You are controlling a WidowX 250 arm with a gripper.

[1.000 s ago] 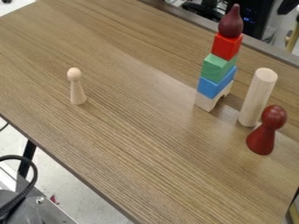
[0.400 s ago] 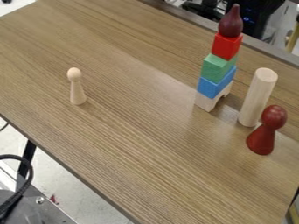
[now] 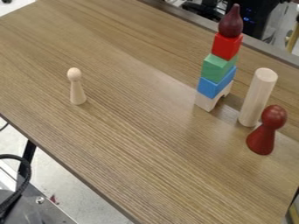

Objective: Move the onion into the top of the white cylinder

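Onion atop block stack, beside cylinder

In the camera view, we find the onion (image 3: 231, 22) resting on the red block (image 3: 227, 46), beside the upright white cylinder (image 3: 257, 98) on the desk (image 3: 134, 131); we cannot tell the gripper's state.

Onion (image 3: 231, 22) set on stacked blocks (image 3: 217, 68), cylinder (image 3: 256, 98) placed right of them, pawn (image 3: 264, 133) before it, peg figure (image 3: 76, 91) left.

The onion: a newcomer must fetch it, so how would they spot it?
On the wooden table, find the tower of blocks. The onion tops it, on the red block; dark and bulbous, it ends in a point, unlike the round-headed red peg.
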